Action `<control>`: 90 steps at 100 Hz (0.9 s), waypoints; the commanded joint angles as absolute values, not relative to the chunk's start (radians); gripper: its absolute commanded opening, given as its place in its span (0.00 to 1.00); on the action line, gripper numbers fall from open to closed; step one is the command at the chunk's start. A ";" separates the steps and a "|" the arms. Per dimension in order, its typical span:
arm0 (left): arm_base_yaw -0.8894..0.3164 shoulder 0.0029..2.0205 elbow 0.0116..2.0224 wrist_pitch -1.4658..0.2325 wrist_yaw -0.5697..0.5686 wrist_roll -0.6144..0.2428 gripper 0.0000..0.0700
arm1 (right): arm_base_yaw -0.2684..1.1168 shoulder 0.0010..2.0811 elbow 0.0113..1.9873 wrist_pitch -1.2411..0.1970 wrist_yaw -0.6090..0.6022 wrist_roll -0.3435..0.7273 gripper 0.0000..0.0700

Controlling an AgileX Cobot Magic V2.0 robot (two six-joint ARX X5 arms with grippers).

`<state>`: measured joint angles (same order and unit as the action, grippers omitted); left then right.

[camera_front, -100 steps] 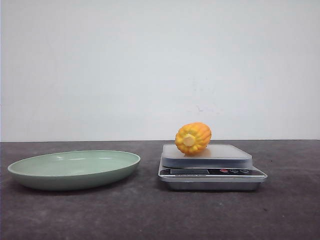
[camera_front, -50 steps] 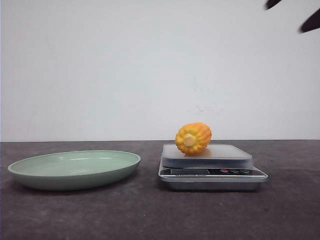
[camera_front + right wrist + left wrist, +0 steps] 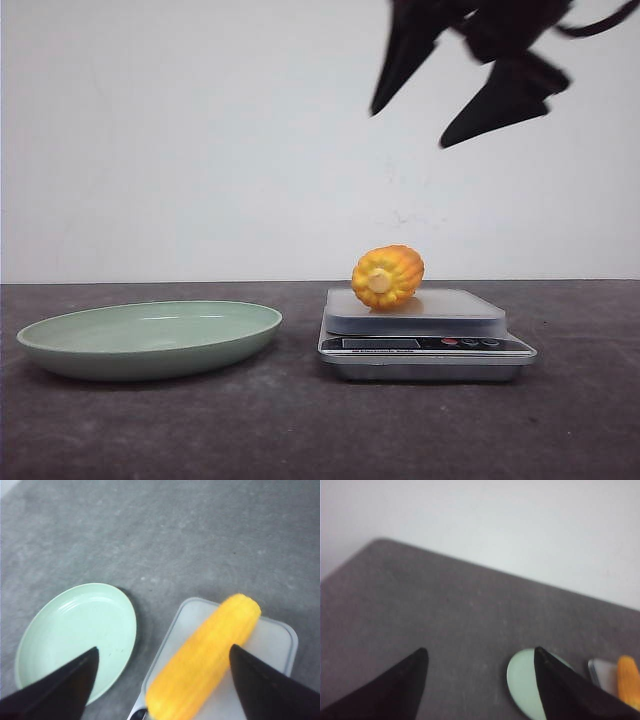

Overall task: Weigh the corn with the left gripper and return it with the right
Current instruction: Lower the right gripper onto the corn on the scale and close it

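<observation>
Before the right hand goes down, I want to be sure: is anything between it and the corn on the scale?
Nothing visible. The right hand hangs open above the corn, which lies alone on the scale, with only open air between them.

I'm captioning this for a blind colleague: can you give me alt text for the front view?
A piece of corn lies on a kitchen scale on a dark table, with an empty green plate to its left. The right gripper, fingers spread open, hangs high above the scale against a white wall.
</observation>
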<state>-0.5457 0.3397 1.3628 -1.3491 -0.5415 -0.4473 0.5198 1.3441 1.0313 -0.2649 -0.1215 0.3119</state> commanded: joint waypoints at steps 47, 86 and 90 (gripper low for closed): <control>-0.550 0.322 1.138 -1.342 -0.459 -0.492 0.56 | 0.529 1.686 1.126 -0.247 -0.048 0.354 0.87; -0.550 0.321 1.132 -1.343 -0.459 -0.489 0.56 | 0.529 1.710 1.126 -0.289 -0.047 0.361 0.34; -0.550 0.321 1.132 -1.343 -0.460 -0.487 0.56 | 0.529 1.710 1.126 -0.295 -0.047 0.361 0.25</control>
